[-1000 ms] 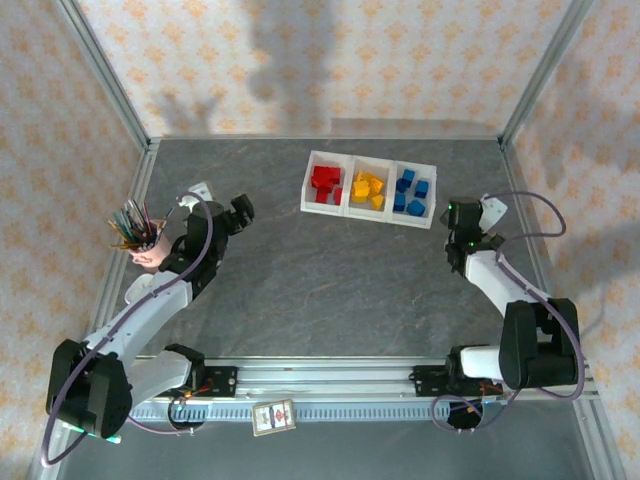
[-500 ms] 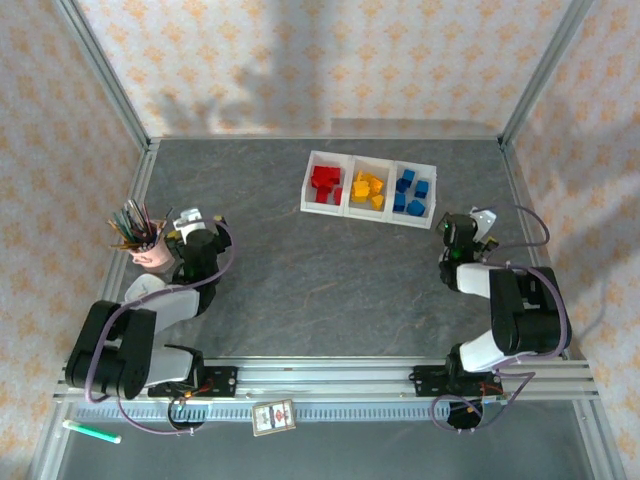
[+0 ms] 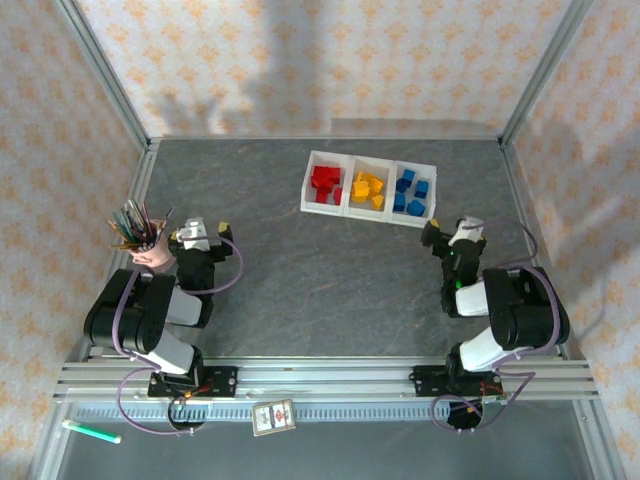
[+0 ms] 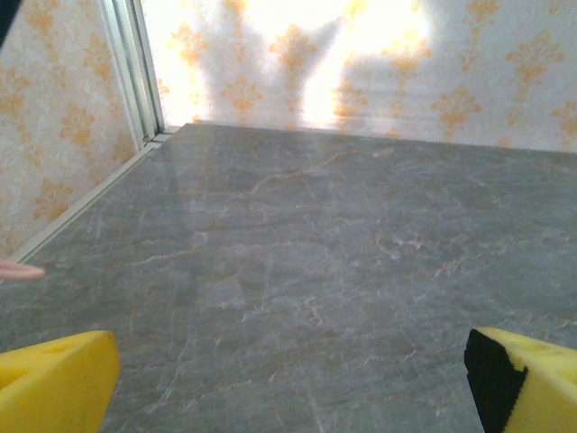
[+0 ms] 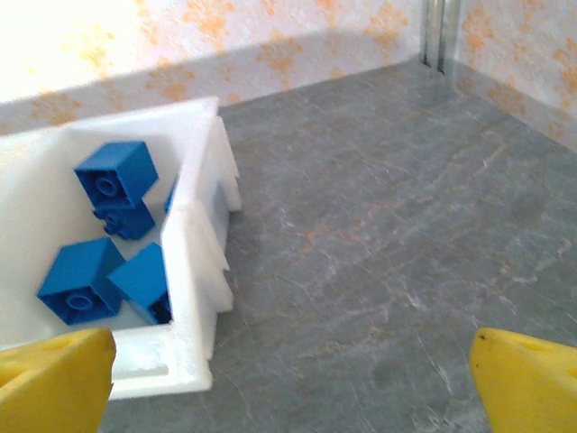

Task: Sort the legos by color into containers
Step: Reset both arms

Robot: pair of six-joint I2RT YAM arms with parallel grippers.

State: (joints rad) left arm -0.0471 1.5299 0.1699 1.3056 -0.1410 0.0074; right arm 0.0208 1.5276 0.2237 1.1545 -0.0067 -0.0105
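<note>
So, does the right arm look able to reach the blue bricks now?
Probably yes: the right gripper is open and empty, the blue bricks lie ahead in the open-topped bin, nothing over them.

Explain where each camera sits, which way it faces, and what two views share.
Top external: above and behind the arms, looking down on the table; both arms show, left pincer, right pincer.
Left wrist: on the left arm, facing across the table to the back wall; its spread yellow fingers show.
Right wrist: on the right arm, facing the tray of blue legos; its yellow fingers show.
Shared: top and right wrist both show the blue legos.
</note>
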